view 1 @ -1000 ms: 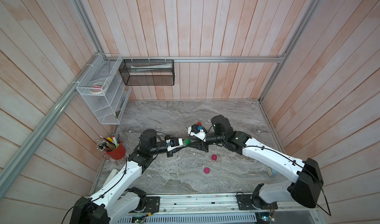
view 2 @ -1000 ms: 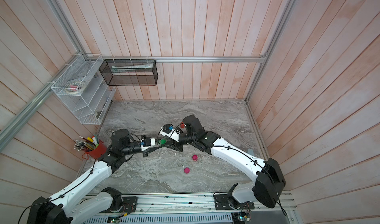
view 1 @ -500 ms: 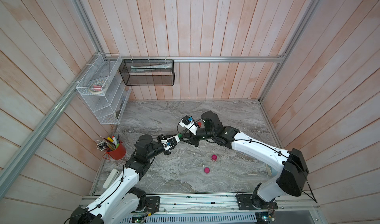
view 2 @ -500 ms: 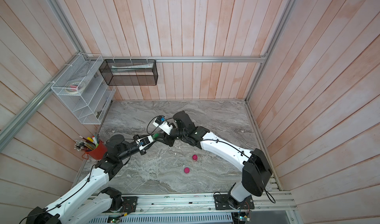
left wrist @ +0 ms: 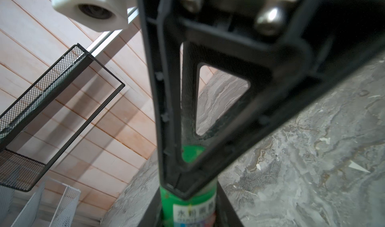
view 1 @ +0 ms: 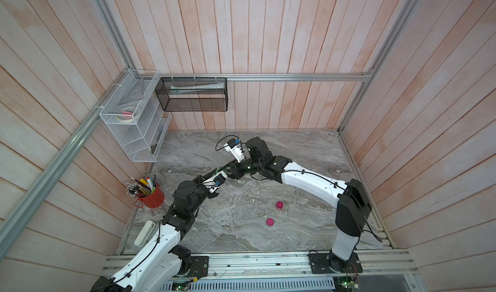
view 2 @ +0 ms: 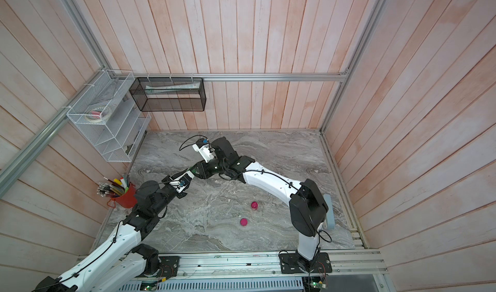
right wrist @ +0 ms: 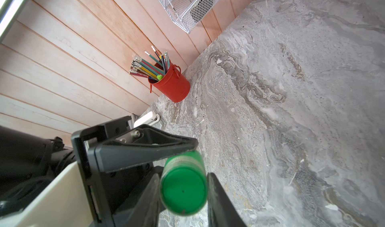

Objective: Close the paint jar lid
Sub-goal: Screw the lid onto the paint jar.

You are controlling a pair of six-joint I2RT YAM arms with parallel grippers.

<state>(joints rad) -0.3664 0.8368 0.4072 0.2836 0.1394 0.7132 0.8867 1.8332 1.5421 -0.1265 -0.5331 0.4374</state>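
Both arms have swung leftward across the grey marble-patterned table [view 1: 295, 156] over the last second, away from the small pink pot [view 1: 279, 205] and pink round cap [view 1: 269, 221]. The left gripper [view 1: 221, 173] has its fingers [right wrist: 145, 147] narrowed onto the labelled body of the green plastic paint jar [left wrist: 187, 203], which lies sideways above the table. The right gripper [right wrist: 183, 176] fingers [right wrist: 218, 201] pinch the round green lid [right wrist: 183, 194] sitting on the jar's mouth; how tightly it is seated cannot be told.
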